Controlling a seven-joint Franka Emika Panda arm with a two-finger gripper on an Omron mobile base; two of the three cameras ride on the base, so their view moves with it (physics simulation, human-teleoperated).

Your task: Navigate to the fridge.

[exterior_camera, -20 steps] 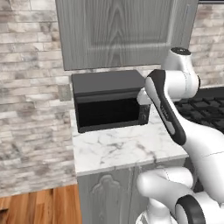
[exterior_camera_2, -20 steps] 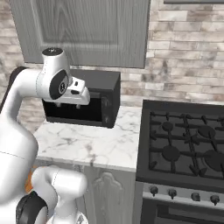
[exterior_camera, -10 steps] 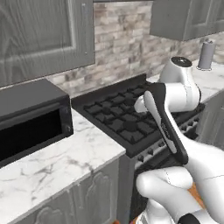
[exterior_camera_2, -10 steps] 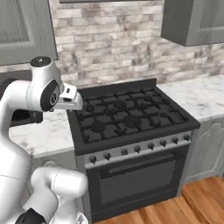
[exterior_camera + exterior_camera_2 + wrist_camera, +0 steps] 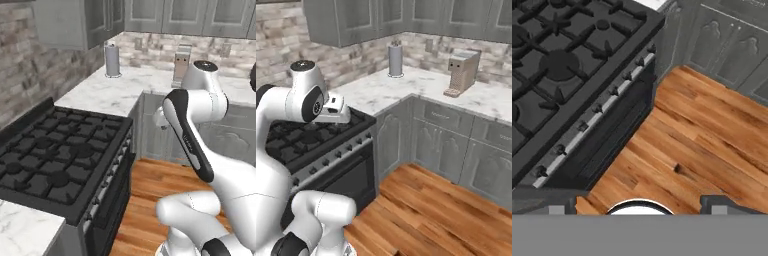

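Observation:
The fridge is out of view. My arm is folded up over the base, with the hand pointing down above the floor in front of the black gas stove [image 5: 55,160] [image 5: 301,137] [image 5: 567,65]. The gripper [image 5: 644,206] [image 5: 336,111] is open; its two dark fingertips [image 5: 562,205] stand far apart with nothing between them, and below them lies the wooden floor [image 5: 692,145].
A marble counter [image 5: 406,87] runs around a corner past the stove, over grey base cabinets [image 5: 441,145]. A paper towel roll [image 5: 112,60] [image 5: 395,60] and a coffee machine [image 5: 462,72] [image 5: 181,65] stand on it. Grey wall cabinets [image 5: 381,17] hang above. Open wooden floor [image 5: 436,215] lies ahead to the right.
The whole scene has swung: the base has turned right. The microwave slid off to the left, the stove shifted to the left side, and the corner counter and wooden floor came into view. The arm keeps its pose.

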